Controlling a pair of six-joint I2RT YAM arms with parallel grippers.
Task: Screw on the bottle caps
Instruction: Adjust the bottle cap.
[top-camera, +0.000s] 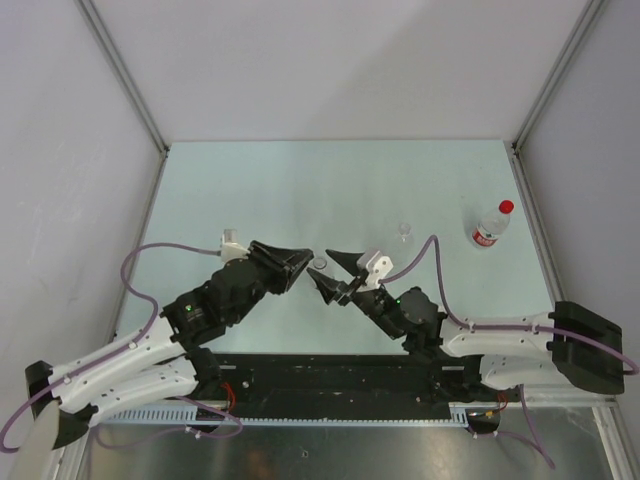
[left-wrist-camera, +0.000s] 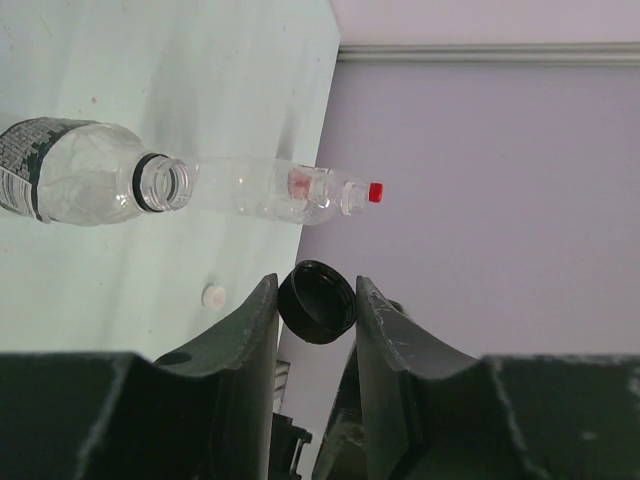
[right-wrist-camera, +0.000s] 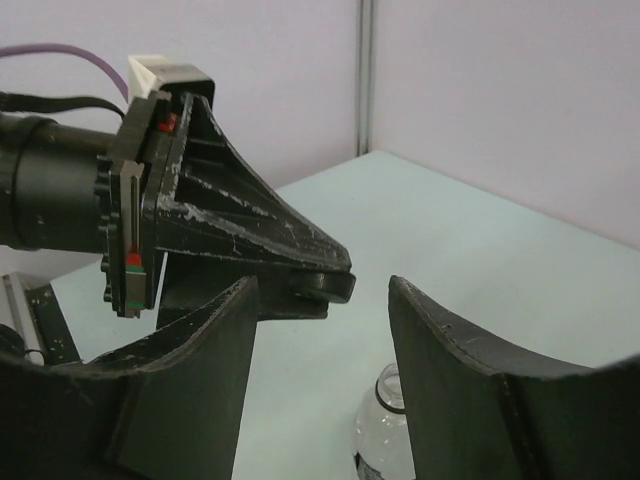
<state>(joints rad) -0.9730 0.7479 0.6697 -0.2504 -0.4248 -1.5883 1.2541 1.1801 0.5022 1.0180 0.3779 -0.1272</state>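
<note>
Pale table (top-camera: 300, 190), mid-task: left gripper (left-wrist-camera: 315, 285) pinches the black cap (left-wrist-camera: 317, 300) between close-set fingers, aloft and apart from the open bottle (left-wrist-camera: 90, 185); right gripper (right-wrist-camera: 322, 290) half open, empty; next, likely: right gripper closes on the cap, takes it over as the left opens.
</note>
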